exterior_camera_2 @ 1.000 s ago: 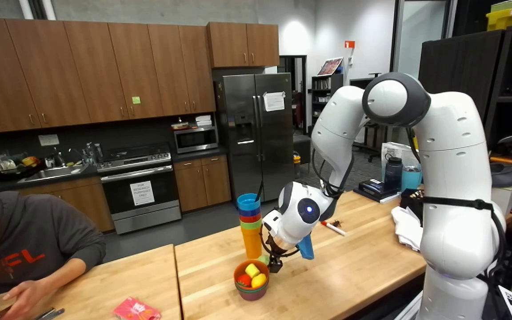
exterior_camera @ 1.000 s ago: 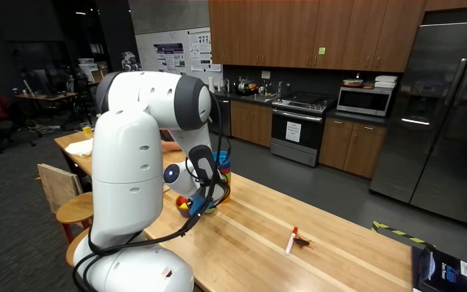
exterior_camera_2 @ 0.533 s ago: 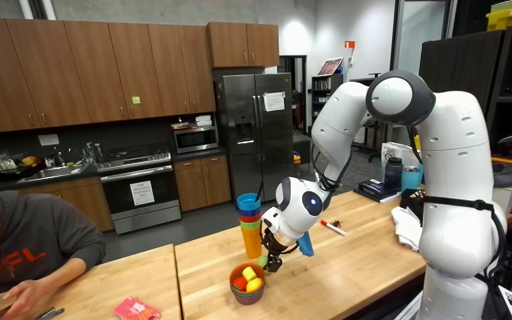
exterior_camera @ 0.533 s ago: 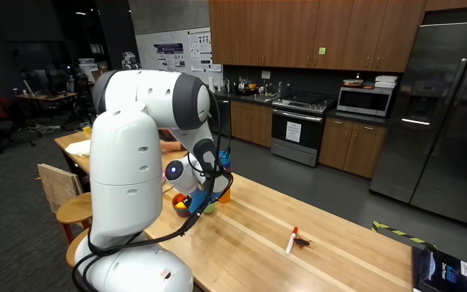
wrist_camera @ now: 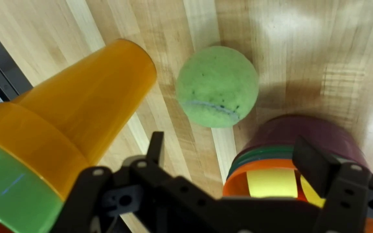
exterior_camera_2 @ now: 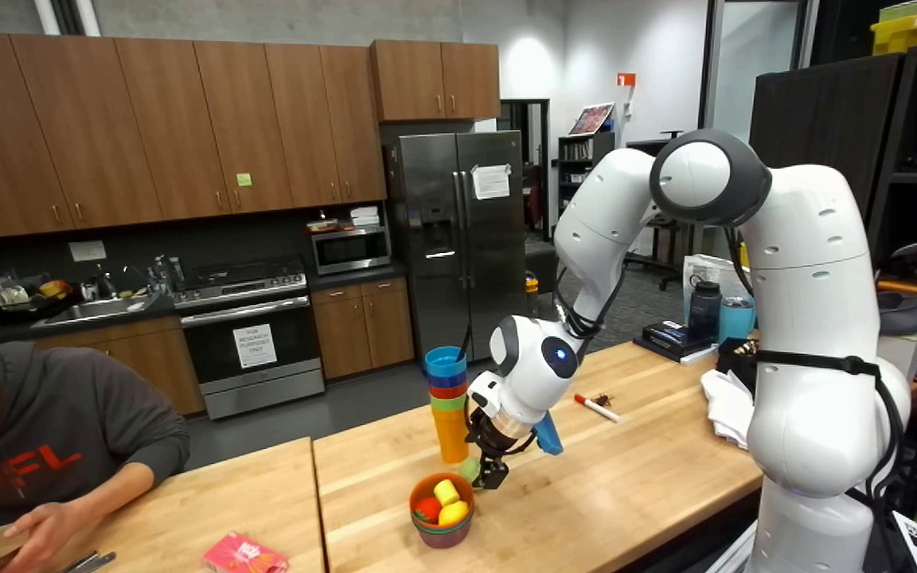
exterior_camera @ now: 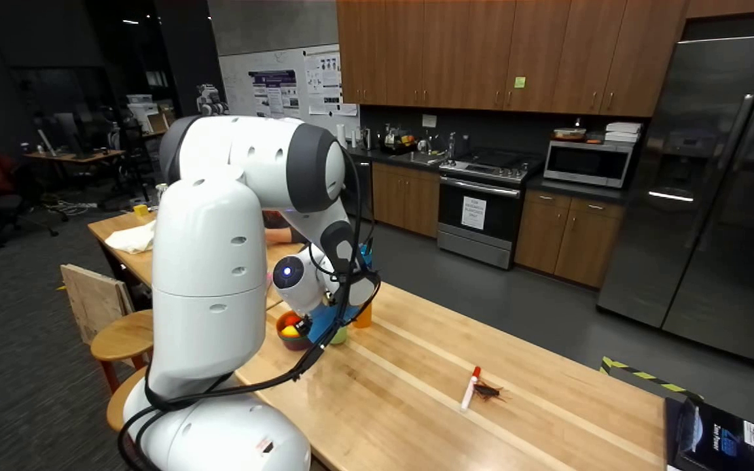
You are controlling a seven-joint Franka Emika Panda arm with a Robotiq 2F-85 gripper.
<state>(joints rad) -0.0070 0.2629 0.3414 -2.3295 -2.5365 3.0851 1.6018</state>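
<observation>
claw (wrist_camera: 228,148): spread wide, fingers well apart; low over counter (exterior_camera_2: 578,509), aimed down
green ball (wrist_camera: 217,86): on counter, just beside claw; fuzzy, pale seam, few dark specks; in wrist view lies between cup stack and bowl stack, apart from both
cup stack (exterior_camera_2: 450,434): upright, near ball; orange lowest, then green, red, dark blue, light blue on top; partly behind arm in an exterior view
bowl stack (exterior_camera_2: 442,537): nested, orange innermost, green and purple outside; one finger overlaps it in wrist view, contact can't tell
bowl contents: yellow block (exterior_camera_2: 446,492), red strawberry (exterior_camera_2: 427,509), yellow lemon (exterior_camera_2: 454,514)
marker (exterior_camera: 468,392): white, red cap, lying on counter, well apart from claw
bug (exterior_camera: 489,391): dark, thin legs, just beside marker
white cloth (exterior_camera_2: 727,407): crumpled, on counter near arm base
pink packet (exterior_camera_2: 245,554): on adjoining counter (exterior_camera_2: 180,517)
person (exterior_camera_2: 80,434): dark gray hoodie, leaning over adjoining counter, head partly cut off
</observation>
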